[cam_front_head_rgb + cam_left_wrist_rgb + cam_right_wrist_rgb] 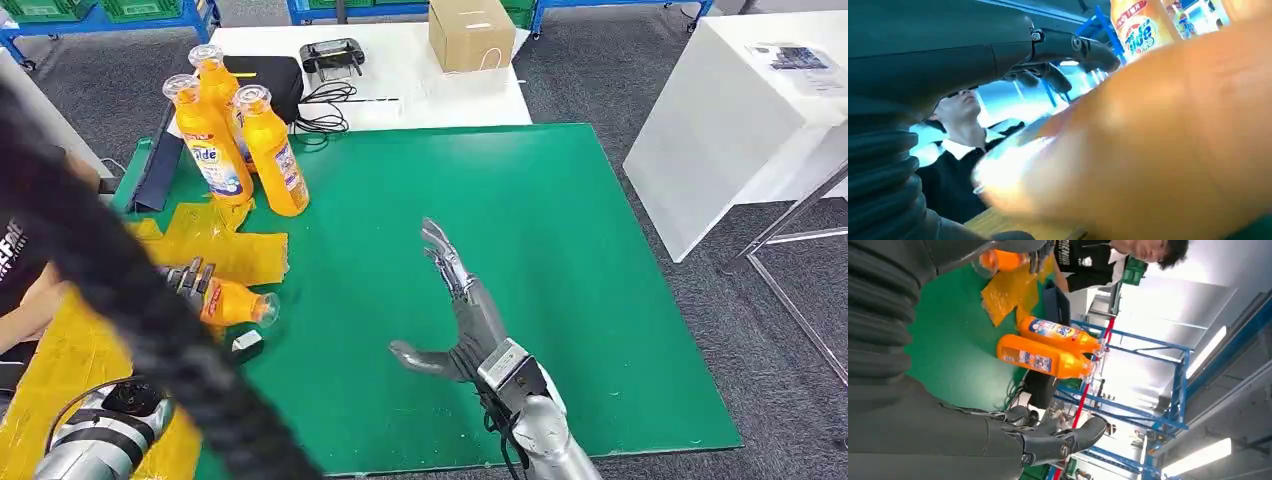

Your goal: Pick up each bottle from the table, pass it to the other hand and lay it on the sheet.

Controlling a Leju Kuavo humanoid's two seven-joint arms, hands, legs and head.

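Orange bottle (232,302) gripped by left hand (186,277) near yellow sheet (215,250); right hand (462,305) empty, spread; laying step, next lower and release

I see glossy orange plastic on the bottles (250,150), each with a clear cap and a shiny printed label. The green table cover (560,260) looks matt and smooth. The yellow sheet (220,250) seems thin, crinkled plastic. My right hand (455,310) is mostly matt dark grey. The box (470,35) is plain brown cardboard.
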